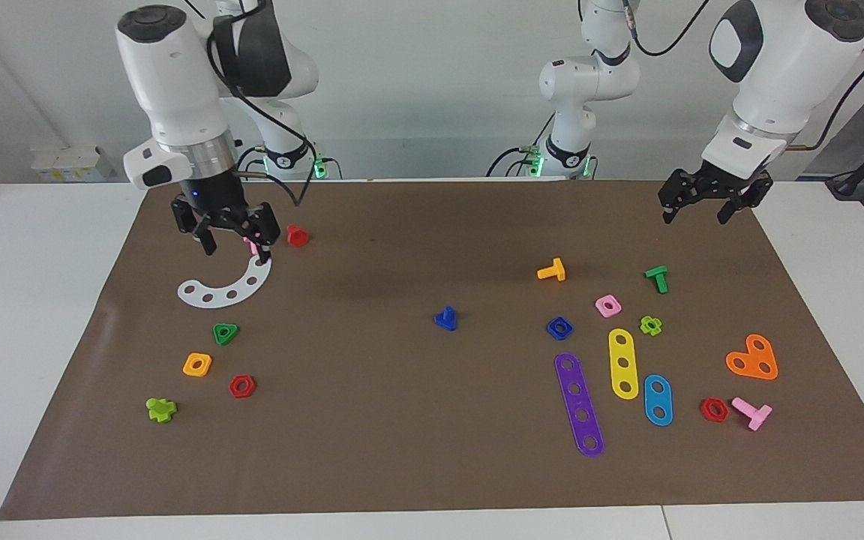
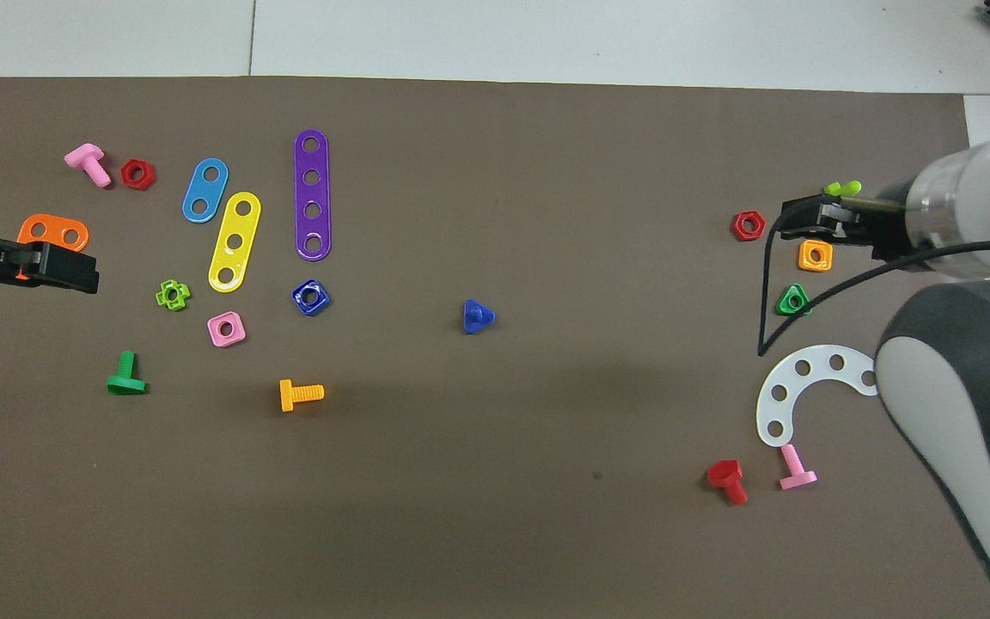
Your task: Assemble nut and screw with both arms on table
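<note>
The dark blue nut (image 1: 559, 328) lies flat on the brown mat (image 1: 372, 450), next to the end of a purple strip; it also shows in the overhead view (image 2: 311, 297). The dark blue screw (image 1: 445, 319) lies near the mat's middle (image 2: 478, 316), apart from the nut, toward the right arm's end of it. My right gripper (image 1: 237, 253) hangs open and empty over a few small nuts; it also shows in the overhead view (image 2: 791, 220). My left gripper (image 1: 694, 217) hangs open and empty over the mat's side, at the left arm's end; it shows in the overhead view (image 2: 87, 277).
Around the nut lie a purple strip (image 1: 579, 405), a yellow strip (image 1: 623, 364), a pink square nut (image 1: 607, 305), an orange bolt (image 1: 552, 271) and a green bolt (image 1: 657, 278). At the right arm's end lie the white curved strip (image 1: 222, 291), a red bolt (image 1: 297, 235) and several small nuts.
</note>
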Controlling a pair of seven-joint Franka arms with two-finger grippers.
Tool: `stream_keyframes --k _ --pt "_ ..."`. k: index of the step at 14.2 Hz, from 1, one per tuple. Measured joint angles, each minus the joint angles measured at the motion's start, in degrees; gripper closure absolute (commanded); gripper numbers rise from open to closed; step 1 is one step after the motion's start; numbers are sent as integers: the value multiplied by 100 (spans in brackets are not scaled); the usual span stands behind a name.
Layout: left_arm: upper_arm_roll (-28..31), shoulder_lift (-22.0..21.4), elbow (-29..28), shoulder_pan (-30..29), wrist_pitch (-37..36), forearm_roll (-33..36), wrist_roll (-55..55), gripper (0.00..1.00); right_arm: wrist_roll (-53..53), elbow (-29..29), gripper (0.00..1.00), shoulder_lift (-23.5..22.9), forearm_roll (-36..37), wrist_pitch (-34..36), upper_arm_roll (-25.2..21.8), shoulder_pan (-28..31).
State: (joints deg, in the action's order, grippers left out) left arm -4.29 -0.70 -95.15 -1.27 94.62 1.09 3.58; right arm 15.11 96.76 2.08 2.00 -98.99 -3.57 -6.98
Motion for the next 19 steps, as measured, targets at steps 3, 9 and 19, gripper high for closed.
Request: stream_keyframes --k 3,9,19 --pt "0 0 0 0 0 0 0 0 -530 -21 0 234 0 746 -1 376" --pt "-34 0 -1 1 37 0 0 0 -862 -133 0 266 0 834 60 636" --pt "-169 235 -425 729 1061 -248 -1033 9 -862 -205 0 266 2 931 102 590"
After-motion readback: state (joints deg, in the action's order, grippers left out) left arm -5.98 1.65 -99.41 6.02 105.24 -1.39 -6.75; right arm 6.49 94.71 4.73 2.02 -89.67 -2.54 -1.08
